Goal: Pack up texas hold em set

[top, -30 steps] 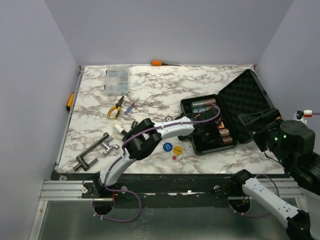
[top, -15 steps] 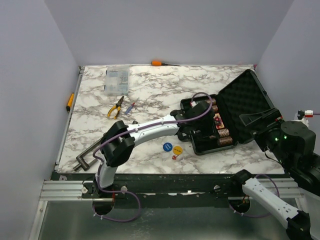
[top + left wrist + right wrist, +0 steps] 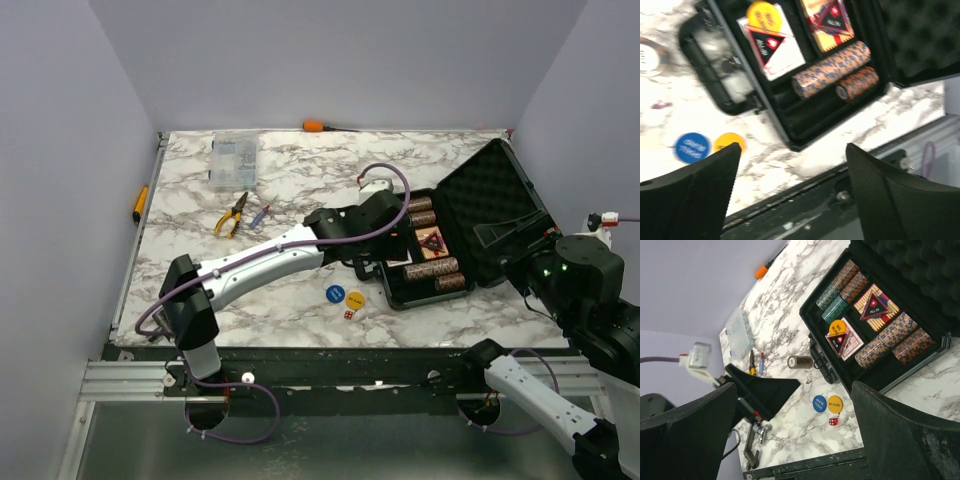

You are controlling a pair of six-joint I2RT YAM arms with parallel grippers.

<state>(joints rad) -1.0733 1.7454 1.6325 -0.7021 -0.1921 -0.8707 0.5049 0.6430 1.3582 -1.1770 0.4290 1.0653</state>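
Left gripper (image 3: 792,147) is hanging wide open, empty, over left rim of case (image 3: 500,190) | blue disc (image 3: 335,294), yellow disc (image 3: 355,298), red dice (image 3: 348,314) lying on counter (image 3: 300,170) just lower-left of it | right gripper (image 3: 792,390), spread and empty, sitting farther off

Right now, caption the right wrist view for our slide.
Open black case holds chip stacks and card decks; blue disc, yellow disc, red dice lie outside.
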